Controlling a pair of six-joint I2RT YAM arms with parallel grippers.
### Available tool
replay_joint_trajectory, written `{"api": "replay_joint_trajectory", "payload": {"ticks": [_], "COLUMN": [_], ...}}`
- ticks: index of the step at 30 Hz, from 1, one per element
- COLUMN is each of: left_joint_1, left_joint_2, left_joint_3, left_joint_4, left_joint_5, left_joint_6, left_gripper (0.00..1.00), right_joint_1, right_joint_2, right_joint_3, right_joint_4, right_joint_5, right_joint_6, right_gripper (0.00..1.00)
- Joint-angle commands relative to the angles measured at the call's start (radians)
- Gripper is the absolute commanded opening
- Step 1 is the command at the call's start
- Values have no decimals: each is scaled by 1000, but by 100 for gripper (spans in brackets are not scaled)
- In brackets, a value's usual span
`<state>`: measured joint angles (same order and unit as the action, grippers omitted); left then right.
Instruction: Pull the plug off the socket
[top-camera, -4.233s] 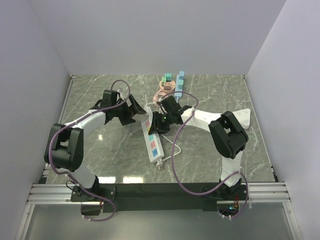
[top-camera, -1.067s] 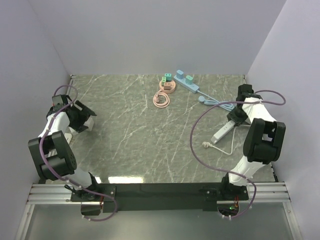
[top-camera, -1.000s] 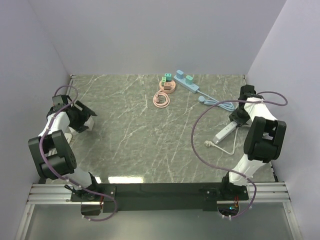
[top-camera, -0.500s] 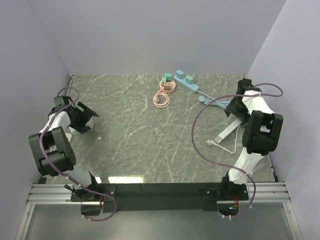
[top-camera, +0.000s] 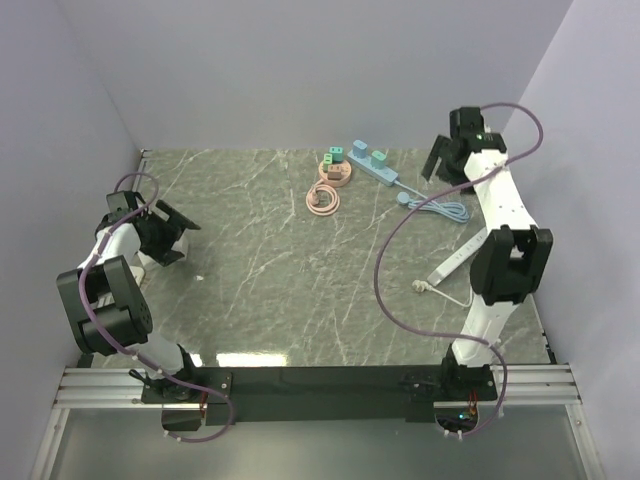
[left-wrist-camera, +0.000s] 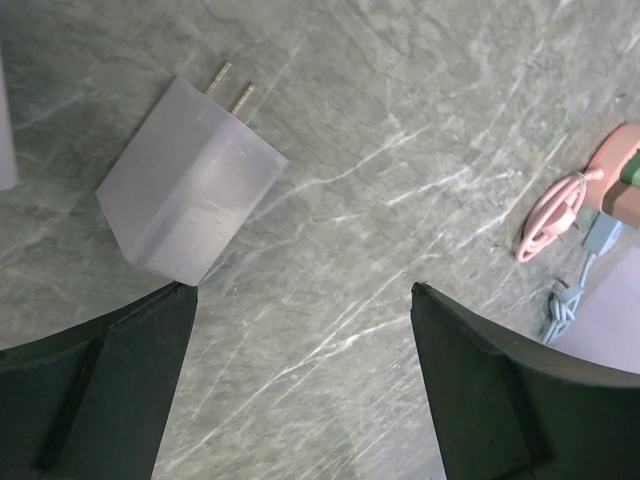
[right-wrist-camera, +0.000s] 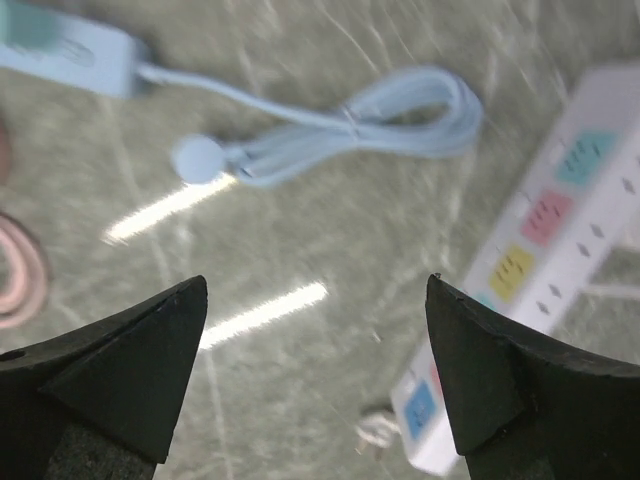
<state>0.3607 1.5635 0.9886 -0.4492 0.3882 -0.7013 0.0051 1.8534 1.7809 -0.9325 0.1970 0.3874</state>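
Grey-green veined marble forms the tabletop (top-camera: 300, 270), boxed in by plain pale walls (top-camera: 300, 70) at the 9, 12 and 3 o'clock sides, with the whole middle of the slab bare. At the 9 o'clock edge the left gripper (top-camera: 175, 232) sits low by the wall, its jaws spread wide and holding nothing. In the left wrist view the white plug (left-wrist-camera: 190, 210) lies flat on the marble just beyond the left-hand finger (left-wrist-camera: 110, 370), its two metal prongs bare and pointing away, free of any socket. The right gripper (top-camera: 437, 160) hangs raised near the 1 o'clock corner, jaws likewise wide apart and empty. Below it, at about 3 o'clock, the white power strip (top-camera: 460, 258) lies diagonally close to the wall, its coloured outlets showing in the right wrist view, its own cord plug (top-camera: 420, 287) beside it. A blue power strip (top-camera: 372, 165) with a coiled blue cable (top-camera: 440, 207) and a round pink socket (top-camera: 335, 170) with a pink cable coil (top-camera: 322, 197) crowd the 12 o'clock edge.
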Motion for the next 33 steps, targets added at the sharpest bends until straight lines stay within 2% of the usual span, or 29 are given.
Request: {"api": "replay_joint_trajectory", "payload": {"ticks": [1, 4, 8, 9, 15, 25, 33], "left_joint_1": [-2, -2, -5, -5, -8, -6, -8], "left_joint_2": [-31, -20, -13, -10, -13, 12, 13], "left_joint_3": [27, 31, 32, 30, 41, 61, 55], "left_joint_4": [38, 44, 53, 55, 69, 63, 43], "left_joint_5": [54, 70, 78, 84, 104, 117, 120], "left_joint_6": [-4, -6, -12, -12, 8, 20, 46], "left_gripper": [95, 95, 97, 99, 99, 99, 100], "right_joint_1": [-10, -10, -10, -10, -10, -10, -10], "right_joint_2": [136, 268, 383, 414, 492, 570, 606], "right_joint_3": [174, 374, 469, 472, 457, 445, 427], "right_joint_4": [-23, -45, -20, -6, 55, 116, 150], "right_joint_5": [-89, -172, -222, -234, -263, -281, -369], "right_joint_6": [-18, -8, -22, -30, -96, -153, -183], "right_gripper": [96, 96, 94, 93, 92, 90, 85]}}
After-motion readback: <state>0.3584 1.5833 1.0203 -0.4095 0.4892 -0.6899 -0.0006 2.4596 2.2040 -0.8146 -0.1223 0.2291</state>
